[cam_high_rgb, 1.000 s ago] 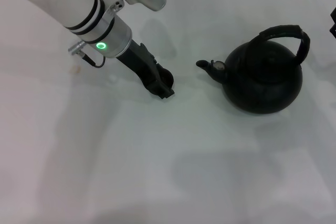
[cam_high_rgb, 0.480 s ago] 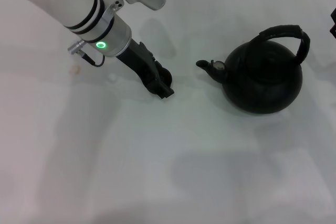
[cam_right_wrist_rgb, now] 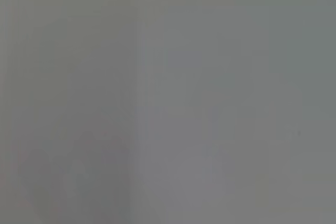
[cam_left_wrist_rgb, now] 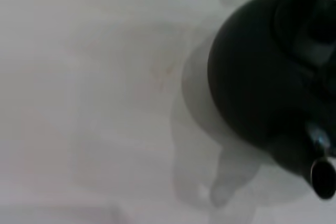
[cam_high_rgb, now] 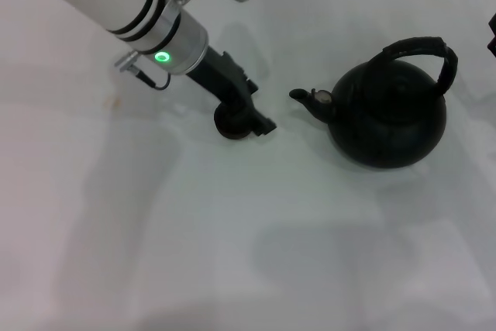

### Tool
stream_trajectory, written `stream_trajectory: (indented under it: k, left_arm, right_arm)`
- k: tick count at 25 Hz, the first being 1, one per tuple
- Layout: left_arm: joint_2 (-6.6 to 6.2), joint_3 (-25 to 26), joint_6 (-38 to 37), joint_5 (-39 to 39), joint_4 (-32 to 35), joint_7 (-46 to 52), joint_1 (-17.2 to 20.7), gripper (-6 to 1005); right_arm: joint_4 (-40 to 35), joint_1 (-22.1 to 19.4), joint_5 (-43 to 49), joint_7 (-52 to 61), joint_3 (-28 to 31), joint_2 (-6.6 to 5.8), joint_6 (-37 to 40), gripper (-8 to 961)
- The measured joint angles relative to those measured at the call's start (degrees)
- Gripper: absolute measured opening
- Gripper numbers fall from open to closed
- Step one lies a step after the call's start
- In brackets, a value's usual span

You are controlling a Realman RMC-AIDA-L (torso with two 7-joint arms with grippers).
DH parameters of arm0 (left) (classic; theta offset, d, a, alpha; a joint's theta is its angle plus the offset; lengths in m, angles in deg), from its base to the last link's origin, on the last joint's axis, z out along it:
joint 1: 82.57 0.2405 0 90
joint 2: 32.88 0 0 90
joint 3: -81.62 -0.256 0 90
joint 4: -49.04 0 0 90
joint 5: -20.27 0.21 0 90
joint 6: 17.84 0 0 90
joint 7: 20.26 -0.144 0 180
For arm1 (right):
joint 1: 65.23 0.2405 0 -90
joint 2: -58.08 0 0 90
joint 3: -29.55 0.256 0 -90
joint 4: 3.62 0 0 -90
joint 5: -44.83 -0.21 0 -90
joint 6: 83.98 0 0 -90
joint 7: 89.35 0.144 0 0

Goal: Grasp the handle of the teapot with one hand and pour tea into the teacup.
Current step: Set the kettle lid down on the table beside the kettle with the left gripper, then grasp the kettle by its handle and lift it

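White table [cam_high_rgb: 232, 253] bears black teapot [cam_high_rgb: 391, 118]; left tool [cam_high_rgb: 252, 118] over teacup [cam_high_rgb: 229, 124]

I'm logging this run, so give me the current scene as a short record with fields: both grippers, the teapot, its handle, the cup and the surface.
left gripper: low over the table, at the teacup, left of the teapot's spout; whether its fingers grip the cup cannot be told
right gripper: not in view
teapot: upright on the table, spout pointing toward the left gripper
handle: arched over the pot, untouched
teacup: on the table, partly hidden under the left gripper
table: white
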Motion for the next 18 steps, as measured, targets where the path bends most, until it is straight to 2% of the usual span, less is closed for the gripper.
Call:
stream_trajectory:
  k: [10,18]
  left_arm:
    - [-0.31,-0.03,-2.62,-7.06,-0.16,-5.22,-0.95,817]
    - [-0.29,-0.03,-3.16,-9.62,-0.41,-6.68,-1.60,818]
  right_arm:
    - [0.00,-0.05,-0.53,-0.01,0.00,0.00,0.00,873]
    - [0.00,0.09,-0.69,-0.20,0.00,0.00,0.00,873]
